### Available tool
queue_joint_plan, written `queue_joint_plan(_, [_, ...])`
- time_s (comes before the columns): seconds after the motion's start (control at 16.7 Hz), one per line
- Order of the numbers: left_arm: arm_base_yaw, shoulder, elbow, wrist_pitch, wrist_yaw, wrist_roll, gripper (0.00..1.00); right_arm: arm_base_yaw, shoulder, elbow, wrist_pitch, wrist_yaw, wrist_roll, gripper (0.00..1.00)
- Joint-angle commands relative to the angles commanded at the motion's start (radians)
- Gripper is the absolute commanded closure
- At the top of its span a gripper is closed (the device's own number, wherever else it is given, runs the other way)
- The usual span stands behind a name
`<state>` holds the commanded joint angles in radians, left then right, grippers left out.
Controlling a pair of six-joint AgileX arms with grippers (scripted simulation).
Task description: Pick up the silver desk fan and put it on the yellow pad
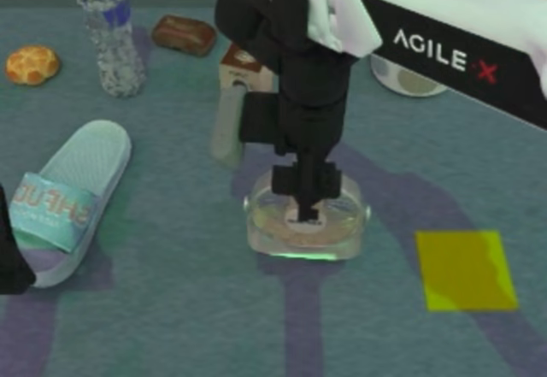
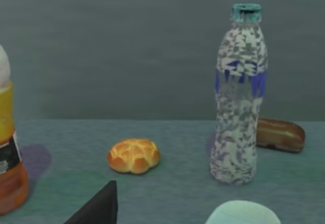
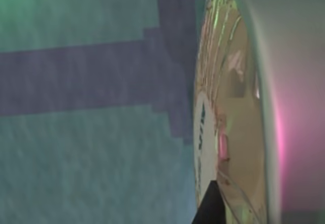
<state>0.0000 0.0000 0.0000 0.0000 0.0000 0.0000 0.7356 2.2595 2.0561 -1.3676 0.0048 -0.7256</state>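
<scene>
Top view: right gripper (image 1: 303,210) down on the silver desk fan (image 1: 338,223) mid-table, finger state can't be told | yellow pad (image 1: 466,270) well apart to the right, bare | left gripper (image 1: 10,262) parked at left edge beside slipper (image 1: 68,197).

silver desk fan (image 1: 306,223) partly behind right arm (image 1: 444,44)
</scene>
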Motion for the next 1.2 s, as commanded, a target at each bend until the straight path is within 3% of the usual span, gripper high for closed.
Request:
queue_joint_plan(0.36, [0.0,0.0,0.0,0.0,0.0,0.0,0.0,-0.003,0.001,0.004,-0.004,0.0,0.002,1.0])
queue_joint_plan(0.84, [0.0,0.0,0.0,0.0,0.0,0.0,0.0,0.007,0.042,0.262,-0.219,0.0,-0.001,1.0])
queue_joint_plan(1.2, [0.0,0.0,0.0,0.0,0.0,0.0,0.0,0.002,0.038,0.27,-0.228,0.0,0.001,1.0])
